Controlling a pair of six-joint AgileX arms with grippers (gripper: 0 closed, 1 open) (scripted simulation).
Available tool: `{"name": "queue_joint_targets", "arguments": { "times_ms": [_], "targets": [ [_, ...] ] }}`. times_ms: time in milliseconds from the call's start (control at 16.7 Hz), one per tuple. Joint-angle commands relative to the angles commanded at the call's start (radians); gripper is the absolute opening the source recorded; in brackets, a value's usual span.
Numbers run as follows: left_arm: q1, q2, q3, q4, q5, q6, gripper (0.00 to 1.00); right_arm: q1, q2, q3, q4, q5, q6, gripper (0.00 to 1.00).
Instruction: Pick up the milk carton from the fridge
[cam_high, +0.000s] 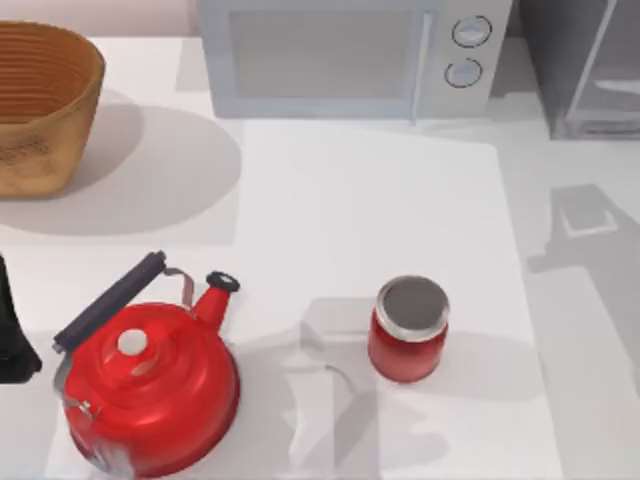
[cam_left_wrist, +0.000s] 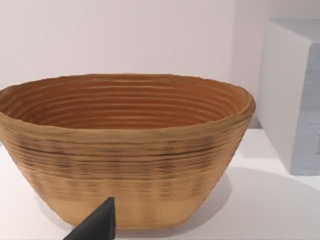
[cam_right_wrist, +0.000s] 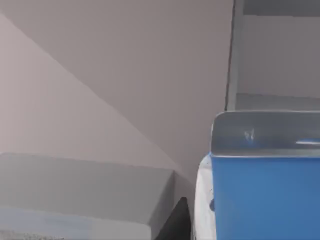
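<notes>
The milk carton (cam_right_wrist: 265, 200), blue with a white side and a grey top flap, sits very close in the right wrist view, in front of the grey walls of the fridge (cam_right_wrist: 125, 90). One dark fingertip (cam_right_wrist: 176, 222) of my right gripper presses against the carton's white side, so the gripper is shut on it. The carton's base is out of frame. In the top view the fridge (cam_high: 585, 70) stands at the back right corner, dark grey with a pale door panel. My left gripper (cam_high: 12, 335) is parked at the table's left edge.
A woven basket (cam_high: 40, 105) stands at the back left, also close in the left wrist view (cam_left_wrist: 125, 150). A light grey microwave (cam_high: 350, 55) is at the back middle. A red kettle (cam_high: 150, 385) and a red jar with silver lid (cam_high: 408, 330) stand near the front.
</notes>
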Motion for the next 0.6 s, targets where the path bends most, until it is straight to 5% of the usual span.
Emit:
{"name": "queue_joint_targets", "arguments": {
  "times_ms": [600],
  "targets": [
    [0.0,0.0,0.0,0.0,0.0,0.0,1.0,0.16,0.885,0.295,0.578,-0.13,0.014,0.0]
  ]
}}
